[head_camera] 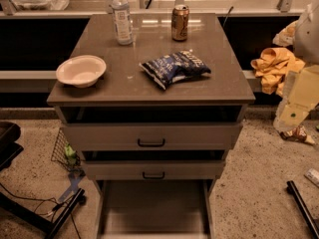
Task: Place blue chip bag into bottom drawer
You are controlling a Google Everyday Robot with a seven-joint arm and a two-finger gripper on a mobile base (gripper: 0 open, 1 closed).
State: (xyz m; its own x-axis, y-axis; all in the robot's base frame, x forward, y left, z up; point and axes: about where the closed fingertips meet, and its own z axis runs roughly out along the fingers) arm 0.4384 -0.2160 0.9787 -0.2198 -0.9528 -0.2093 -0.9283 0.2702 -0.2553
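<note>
The bag lies on the surface, right of the bowl. Below, the bottom drawer stands pulled out. The claw hangs far right, well apart from the bag; whether it's spread, I can't tell.

cabinet top | bowl, bottle, can, blue chip bag | end effector off right

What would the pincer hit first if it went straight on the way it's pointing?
The pincer, at the right edge beside the cabinet, seems to point down, so probably the floor near the crumpled wrapper; depth is unclear.
</note>
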